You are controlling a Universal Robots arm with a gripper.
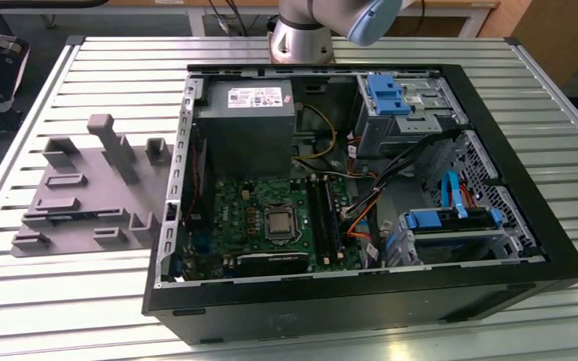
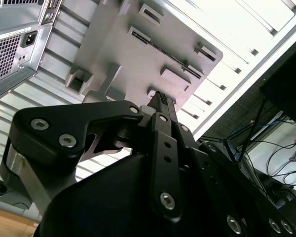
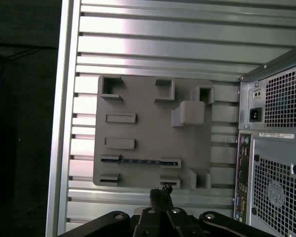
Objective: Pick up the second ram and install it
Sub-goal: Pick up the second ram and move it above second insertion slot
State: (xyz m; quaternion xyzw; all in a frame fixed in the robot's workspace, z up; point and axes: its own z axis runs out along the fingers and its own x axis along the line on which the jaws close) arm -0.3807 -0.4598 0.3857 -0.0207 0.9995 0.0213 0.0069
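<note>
The second ram (image 3: pixel 138 160) lies on edge in a slot of the grey holder plate (image 3: pixel 148 128), seen as a thin dark stick between two end blocks. In the exterior view it is a dark line (image 1: pixel 63 217) low on the holder (image 1: pixel 78 188), on the exterior view's left of the open computer case (image 1: pixel 530 248). My gripper (image 3: pixel 161 191) hangs high above the table near the holder's edge, clear of the ram. Its fingers are shut together with nothing between them, as the second wrist view also shows for the gripper (image 2: pixel 160 98).
The case holds the green motherboard (image 1: pixel 259 218) with long black memory slots (image 1: pixel 324 218), a power supply (image 1: pixel 249 113) and blue drive brackets (image 1: pixel 384 94). A tall pillar (image 3: pixel 188 114) and other blocks rise from the holder. The slatted metal table (image 1: pixel 118 68) ends just beyond the holder.
</note>
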